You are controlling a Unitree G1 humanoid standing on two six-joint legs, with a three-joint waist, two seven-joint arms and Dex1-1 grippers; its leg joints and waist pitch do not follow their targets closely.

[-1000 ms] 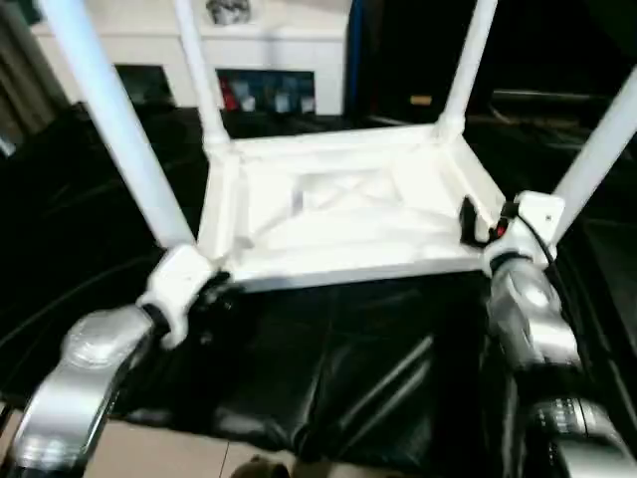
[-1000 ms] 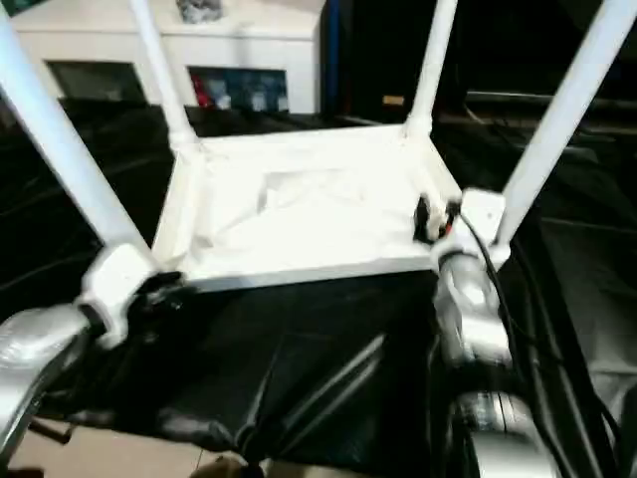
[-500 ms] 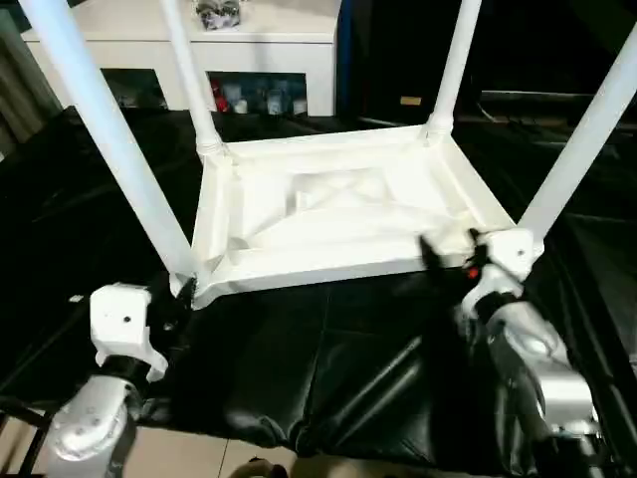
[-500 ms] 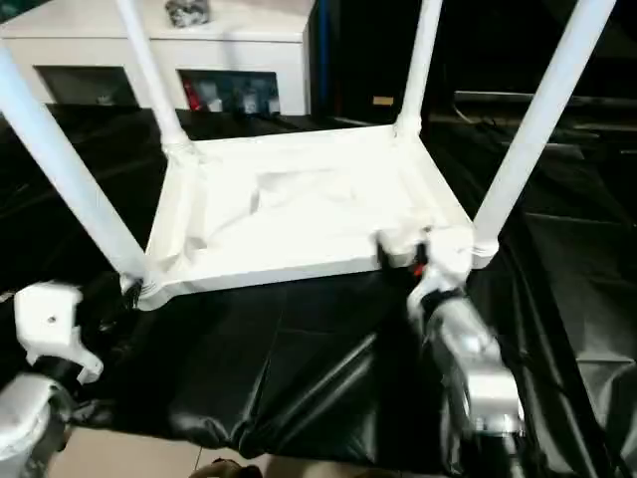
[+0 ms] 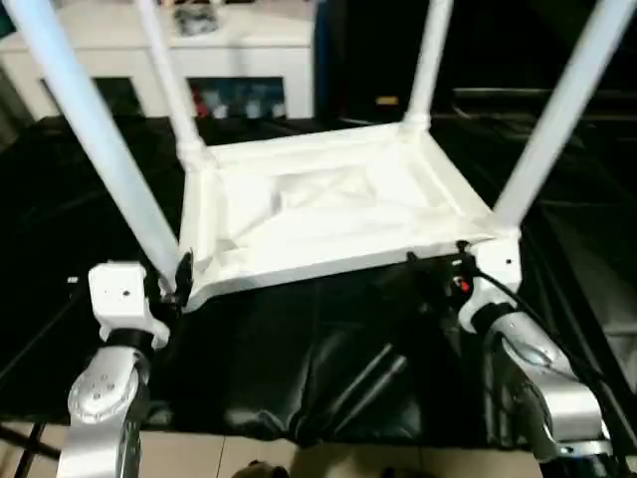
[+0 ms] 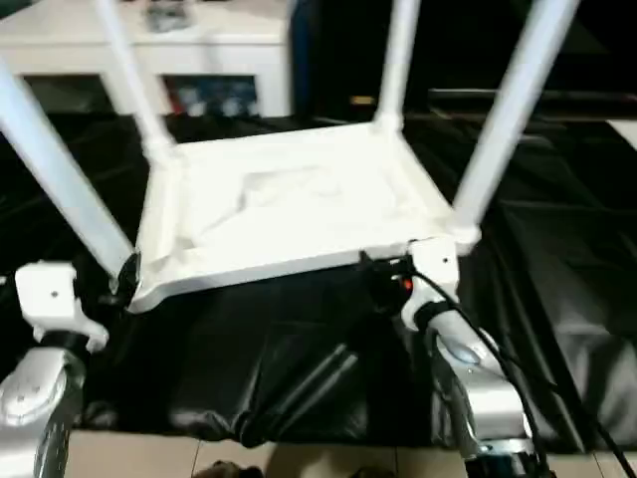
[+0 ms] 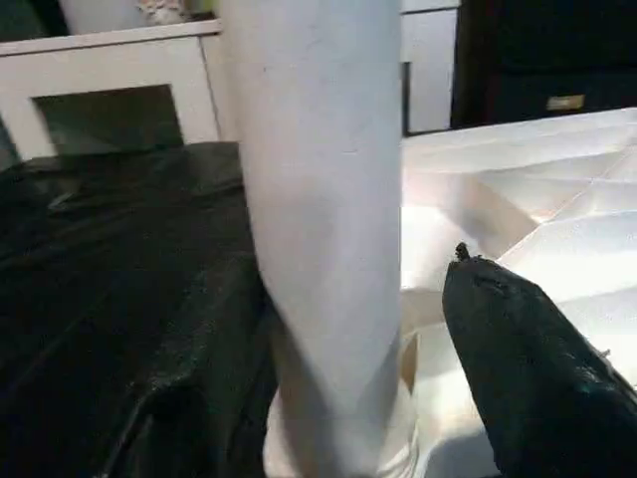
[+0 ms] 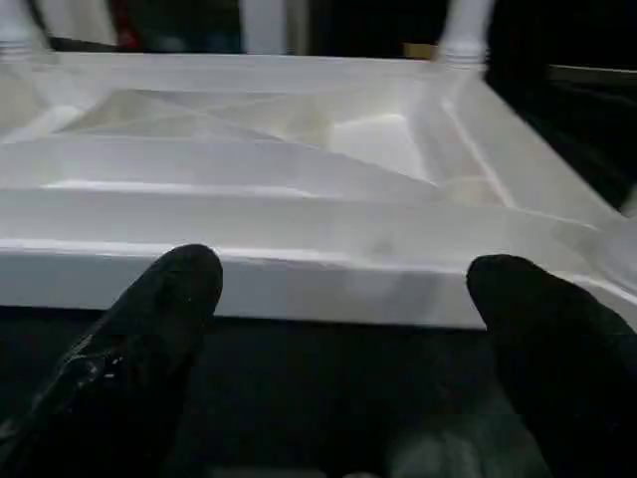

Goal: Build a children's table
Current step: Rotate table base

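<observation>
The children's table stands upside down on black cloth: the white ribbed tabletop (image 5: 328,204) lies flat and its four white legs rise from the corner sockets. My left gripper (image 5: 179,279) is at the foot of the near-left leg (image 5: 100,149). In the left wrist view that leg (image 7: 318,199) stands close, and the one black finger (image 7: 528,368) that shows keeps a gap from it. My right gripper (image 8: 343,329) is open in front of the tabletop's near edge (image 8: 299,279), beside the near-right corner (image 5: 503,254), with nothing between its fingers.
Black cloth (image 5: 299,368) covers the work surface, with folds toward me and a strip of light floor (image 5: 249,463) below. A white cabinet (image 5: 249,50) stands behind the table. A black cable (image 5: 518,309) runs along my right forearm.
Both arms have moved but are still at the table's near corners. The left fingers have come off the near-left leg's foot and spread. The camera has also shifted.
</observation>
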